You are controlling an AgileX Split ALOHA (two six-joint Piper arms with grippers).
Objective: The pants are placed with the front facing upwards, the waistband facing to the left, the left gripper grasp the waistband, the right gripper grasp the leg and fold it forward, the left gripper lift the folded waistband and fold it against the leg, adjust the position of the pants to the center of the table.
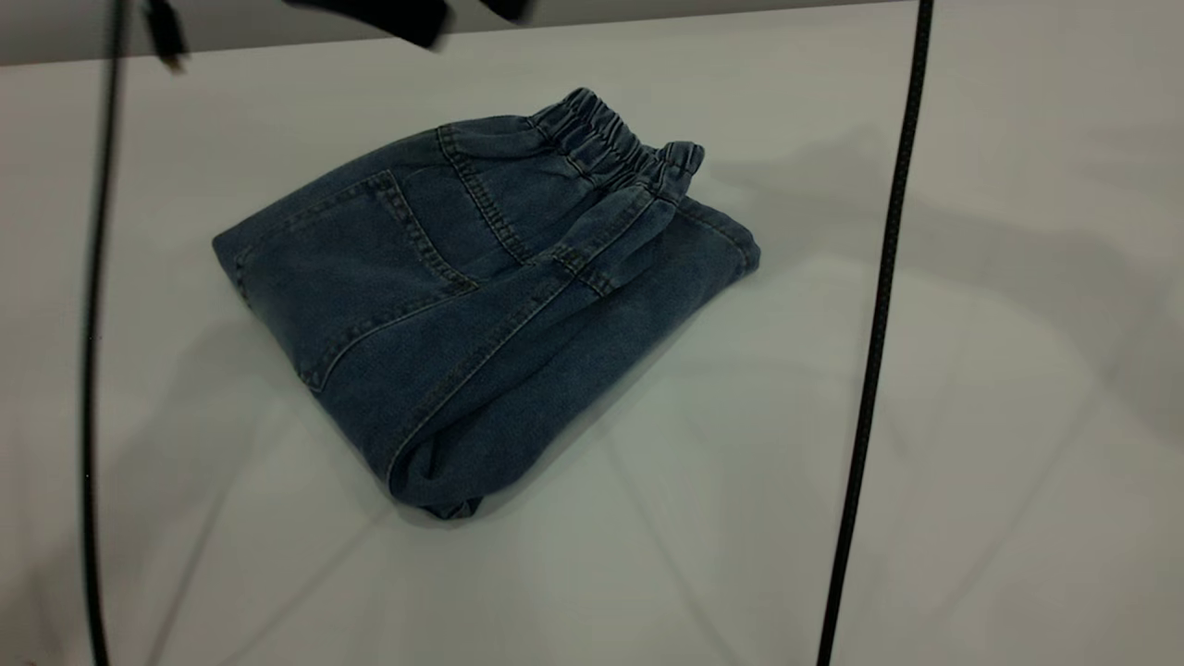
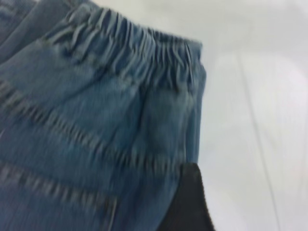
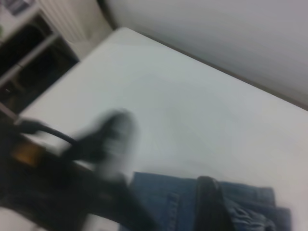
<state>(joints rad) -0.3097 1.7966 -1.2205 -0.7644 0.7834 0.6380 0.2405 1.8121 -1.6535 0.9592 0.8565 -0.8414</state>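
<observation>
Folded blue denim pants (image 1: 481,305), one compact bundle, lying mid-table toward the far edge.

Gathered elastic waistband (image 1: 615,139) uppermost at the far right corner, resting over the leg layers; rounded fold at the near end; white smooth table (image 1: 1017,416) bare on all sides, widest toward the near edge and the right; two black cables (image 1: 879,305) hang clear of the cloth; left gripper (image 2: 190,202) just beside the waistband, right gripper (image 3: 209,202) near the denim, jaw state: left open, right cannot tell.
</observation>
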